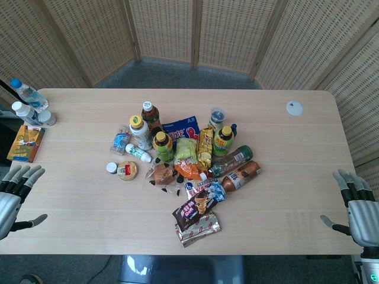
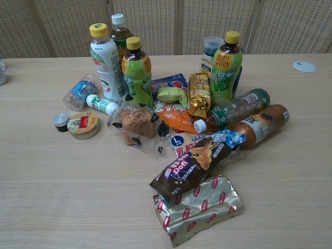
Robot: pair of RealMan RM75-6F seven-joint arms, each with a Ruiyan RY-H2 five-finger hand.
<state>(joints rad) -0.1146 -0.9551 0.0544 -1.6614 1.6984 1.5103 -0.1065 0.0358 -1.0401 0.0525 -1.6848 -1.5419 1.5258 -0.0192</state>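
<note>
While both hands wait wide apart and hold nothing, the left hand [image 1: 15, 198] at the lower left and the right hand [image 1: 359, 210] at the lower right, the snack pile [image 1: 183, 163] sits mid-table [image 1: 284, 195]. I think no grab has started; a long reach inward comes first.

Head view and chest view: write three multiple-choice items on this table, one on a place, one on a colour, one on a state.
1. Where is the white round lid?
A. far right of the table, apart from the pile
B. inside the pile
C. at the left edge

2. What colour is the cap of the white bottle?
A. red
B. yellow
C. black

3. How is the brown bottle?
A. upright
B. lying on its side
C. held

A: it lies alone. B: its cap is yellow. B: it lies flat.
</note>
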